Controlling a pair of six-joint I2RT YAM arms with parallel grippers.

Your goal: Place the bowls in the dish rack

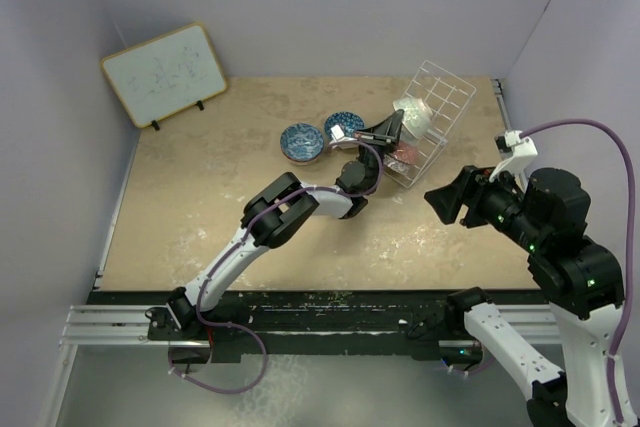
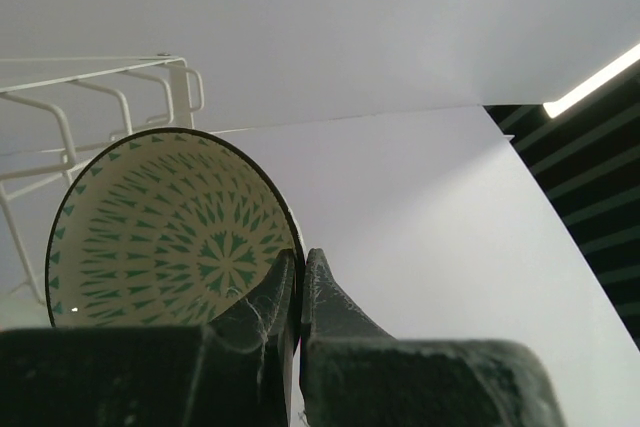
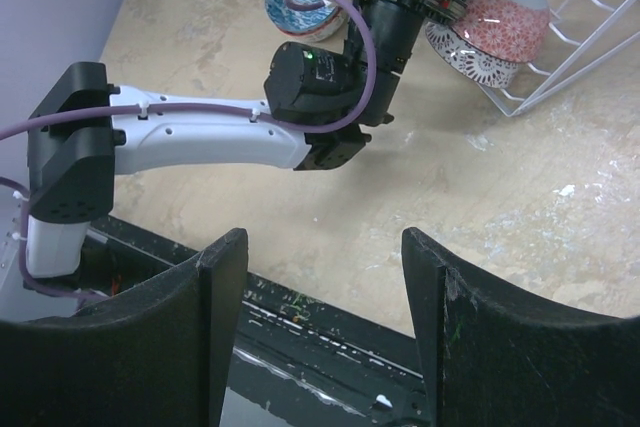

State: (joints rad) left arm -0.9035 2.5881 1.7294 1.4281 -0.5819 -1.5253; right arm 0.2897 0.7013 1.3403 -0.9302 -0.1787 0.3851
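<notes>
Reaching over to the dish rack point(image 1: 440, 92), the left arm point(image 1: 290, 212) is carrying a green-patterned bowl point(image 2: 170, 237) turned on edge at the rack's near-left side. That is probably so it can slide between the wires and stand beside the pinkish bowl point(image 3: 512, 17) and the grey-laced bowl point(image 3: 468, 55) already sitting inside. One blue bowl point(image 1: 301, 143) and a second blue bowl point(image 1: 348, 121) are waiting on the table to the left of the rack, near it but apart. The left gripper point(image 2: 302, 262) is pinching the carried bowl's rim, one finger inside and one outside, with only the wall between them. The right gripper point(image 3: 325, 277) is hovering on the rack's near side, well apart from it, jaws spread wide and holding nothing.
</notes>
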